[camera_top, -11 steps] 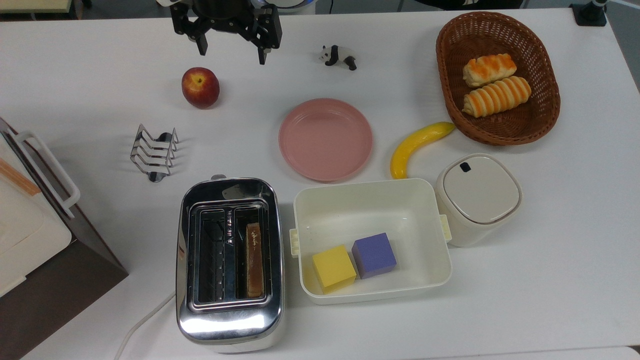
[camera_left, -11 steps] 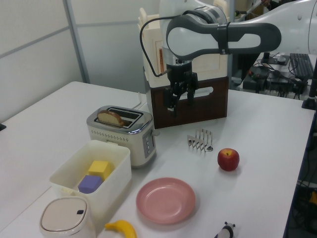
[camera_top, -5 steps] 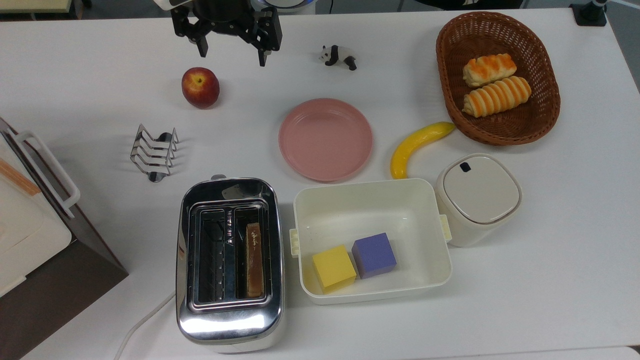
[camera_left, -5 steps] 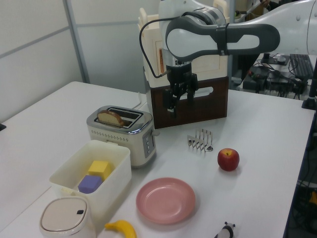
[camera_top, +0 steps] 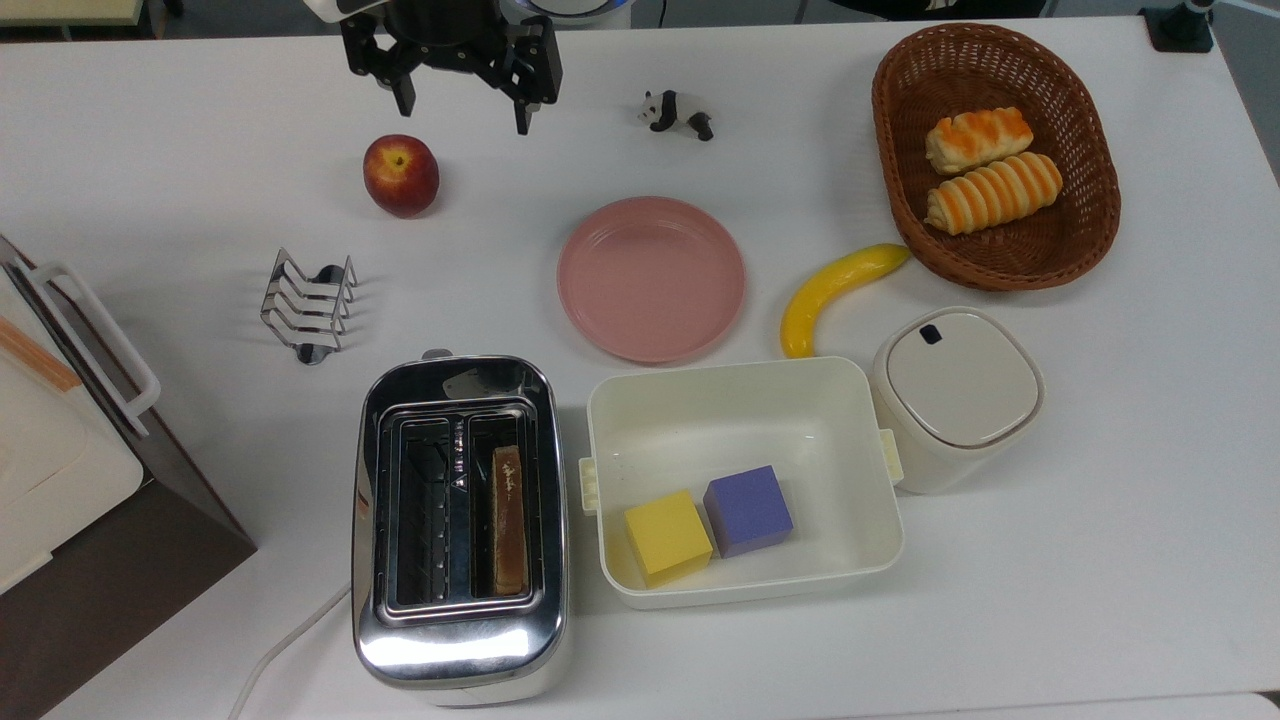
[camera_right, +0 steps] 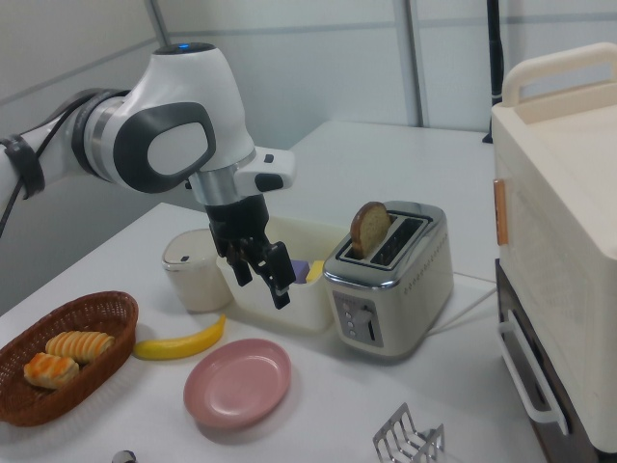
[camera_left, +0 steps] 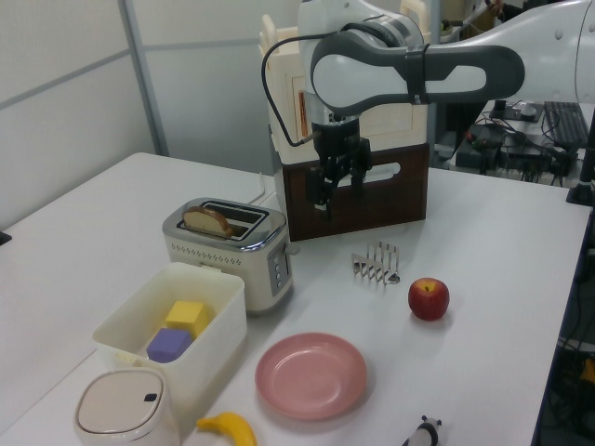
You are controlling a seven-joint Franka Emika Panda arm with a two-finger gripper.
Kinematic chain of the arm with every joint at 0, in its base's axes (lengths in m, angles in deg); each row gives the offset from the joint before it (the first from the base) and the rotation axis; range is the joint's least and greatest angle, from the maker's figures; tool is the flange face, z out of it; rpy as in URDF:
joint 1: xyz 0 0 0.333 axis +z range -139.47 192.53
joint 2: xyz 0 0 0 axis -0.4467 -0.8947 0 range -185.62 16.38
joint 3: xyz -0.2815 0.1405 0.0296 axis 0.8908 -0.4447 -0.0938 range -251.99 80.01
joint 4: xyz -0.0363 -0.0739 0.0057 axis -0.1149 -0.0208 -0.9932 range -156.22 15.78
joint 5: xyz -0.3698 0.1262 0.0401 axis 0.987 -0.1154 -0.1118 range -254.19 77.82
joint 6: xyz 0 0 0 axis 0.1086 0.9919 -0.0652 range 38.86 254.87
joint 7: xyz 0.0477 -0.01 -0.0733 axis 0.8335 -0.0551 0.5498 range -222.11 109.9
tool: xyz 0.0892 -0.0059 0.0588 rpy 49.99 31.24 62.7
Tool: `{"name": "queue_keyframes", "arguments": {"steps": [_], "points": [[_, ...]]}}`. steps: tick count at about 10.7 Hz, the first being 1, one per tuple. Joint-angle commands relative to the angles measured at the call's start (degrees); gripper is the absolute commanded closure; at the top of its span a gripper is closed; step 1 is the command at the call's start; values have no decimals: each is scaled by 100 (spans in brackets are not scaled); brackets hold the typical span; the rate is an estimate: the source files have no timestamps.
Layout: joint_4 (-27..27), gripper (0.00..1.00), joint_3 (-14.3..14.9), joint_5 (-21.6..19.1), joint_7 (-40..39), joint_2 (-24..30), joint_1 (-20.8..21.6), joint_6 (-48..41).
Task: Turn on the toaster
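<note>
Your gripper (camera_top: 464,112) hangs at the top edge of the top view, left of centre, above the counter (camera_top: 180,200). Its jaws stand wide apart and hold nothing. In the left view the gripper (camera_left: 332,190) sits in the upper middle of the frame, in front of the brown-and-white box appliance (camera_left: 358,200). In the right view the gripper (camera_right: 262,273) is left of centre, pointing down and raised above the counter.

The toaster (camera_top: 459,530) stands in the lower left-centre of the top view, well apart from the gripper. One slice of bread (camera_top: 508,520) sits in the slot on the top view's right; the other slot is empty. In the right view the bread (camera_right: 368,230) stands well proud of the slot. The toaster's white cord (camera_top: 285,635) runs off toward the lower left of the top view.

Just beside the toaster, on the top view's right, you have a white bin (camera_top: 860,470) holding a yellow block (camera_top: 667,537) and a purple block (camera_top: 748,511), which touch each other. A toast rack (camera_top: 309,305) stands above the toaster in the top view, with an apple (camera_top: 400,175) above that, near the gripper. A pink plate (camera_top: 650,278) lies at the centre. A banana (camera_top: 835,293), a lidded white pot (camera_top: 955,395), a basket (camera_top: 1095,225) with two bread rolls (camera_top: 990,170), and a toy panda (camera_top: 677,112) occupy the right and upper part of the top view.
</note>
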Motion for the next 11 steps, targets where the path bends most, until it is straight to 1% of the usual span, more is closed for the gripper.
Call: {"name": "queue_keyframes", "arguments": {"steps": [1,4,5,6,7,9,11], "points": [[-72,6,37,-29,-95,-17,44,214],[-72,6,37,-65,-60,-122,53,644],[-72,1,37,-65,-60,-192,62,915],[-63,0,37,-82,-60,-288,62,1197],[-54,0,37,-74,-60,-429,97,1556],[165,0,37,-65,-7,-754,220,2207],[200,0,37,-65,158,-895,264,3067]]}}
